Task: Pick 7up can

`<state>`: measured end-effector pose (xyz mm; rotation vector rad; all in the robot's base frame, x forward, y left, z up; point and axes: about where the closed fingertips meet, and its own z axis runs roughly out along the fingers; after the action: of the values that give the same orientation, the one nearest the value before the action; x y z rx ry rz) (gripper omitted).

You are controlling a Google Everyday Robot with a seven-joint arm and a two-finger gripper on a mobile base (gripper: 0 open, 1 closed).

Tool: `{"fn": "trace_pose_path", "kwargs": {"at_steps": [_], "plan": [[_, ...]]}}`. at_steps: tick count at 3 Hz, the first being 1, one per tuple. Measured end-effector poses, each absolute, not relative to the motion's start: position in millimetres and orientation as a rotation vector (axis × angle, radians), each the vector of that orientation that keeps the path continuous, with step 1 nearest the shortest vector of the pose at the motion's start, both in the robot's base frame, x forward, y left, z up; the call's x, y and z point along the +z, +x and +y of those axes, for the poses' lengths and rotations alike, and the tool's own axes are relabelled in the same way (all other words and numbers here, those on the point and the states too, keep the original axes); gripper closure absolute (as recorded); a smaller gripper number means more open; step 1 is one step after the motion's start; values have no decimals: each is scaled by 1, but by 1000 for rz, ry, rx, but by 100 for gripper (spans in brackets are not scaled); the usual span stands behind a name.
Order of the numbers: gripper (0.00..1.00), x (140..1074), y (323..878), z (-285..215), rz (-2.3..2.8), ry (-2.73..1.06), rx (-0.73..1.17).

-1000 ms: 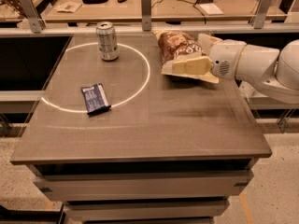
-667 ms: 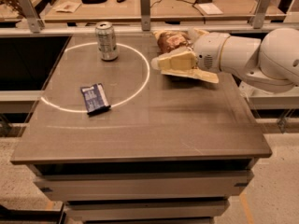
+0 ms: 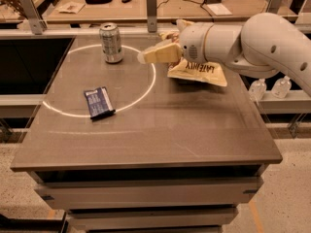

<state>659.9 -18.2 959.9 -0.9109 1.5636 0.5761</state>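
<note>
The 7up can [image 3: 111, 42], silvery-grey with a shiny top rim, stands upright at the back left of the brown table [image 3: 184, 130], just inside a white ring marked on the tabletop. My gripper [image 3: 146, 56] is cream-coloured and points left. It hovers a short way to the right of the can, at about the height of the can's top, apart from it. The white arm [image 3: 262, 42] reaches in from the right edge of the view.
A brown-and-yellow chip bag [image 3: 199, 72] lies under and behind the wrist. A flat dark blue packet [image 3: 98, 102] lies at the ring's front left. Metal posts [image 3: 151, 4] and a cluttered bench stand behind the table. Small bottles [image 3: 282, 87] sit on the right.
The arm has swung left across the chip bag, bringing the gripper from the table's right side to just right of the can. The can, bag and packet have not moved.
</note>
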Motion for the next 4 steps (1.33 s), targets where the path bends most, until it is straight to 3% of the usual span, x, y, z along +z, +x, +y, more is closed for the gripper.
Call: {"fn": "trace_pose_path", "kwargs": {"at_steps": [2,4], "plan": [[0,959,680,32,1510,-967,676],[0,941,723,83,1582,-972,617]]}}
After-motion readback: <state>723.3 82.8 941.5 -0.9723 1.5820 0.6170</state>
